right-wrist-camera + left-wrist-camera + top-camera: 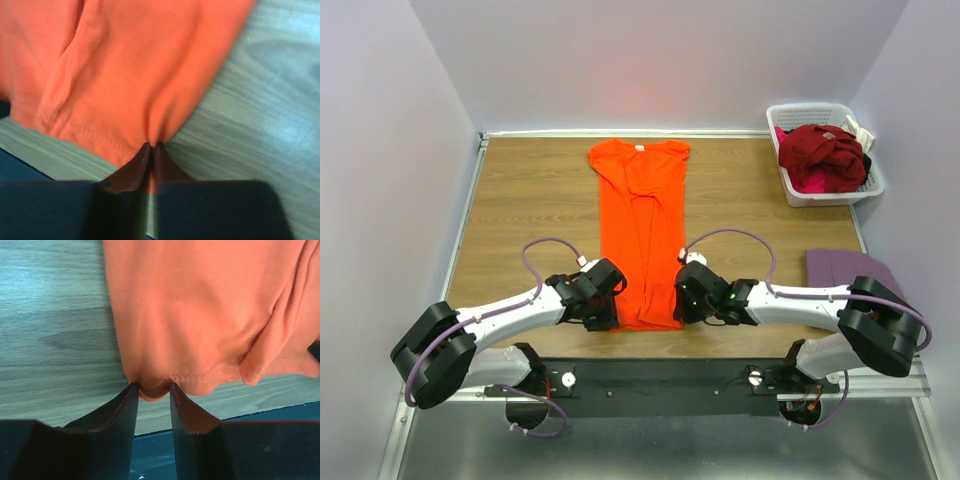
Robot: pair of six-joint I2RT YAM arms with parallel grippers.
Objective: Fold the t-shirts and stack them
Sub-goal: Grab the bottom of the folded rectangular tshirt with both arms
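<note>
The orange t-shirt (640,235) lies flat on the wooden table, folded into a long narrow strip, with its neck and white label at the far end. My left gripper (606,316) is at the near-left corner of the hem. In the left wrist view the gripper (153,386) has a bunch of the orange hem (200,376) pinched between its narrowly parted fingertips. My right gripper (679,312) is at the near-right corner. In the right wrist view that gripper (151,145) is shut tight on the orange fabric (130,75). A mauve-purple t-shirt (848,268) lies folded at the right.
A white slatted basket (798,195) stands at the back right, holding a dark red t-shirt (820,152) and a pink one (808,183). The table's near edge and a black rail (650,375) run just on the near side of both grippers. Walls close in the table at left, back and right.
</note>
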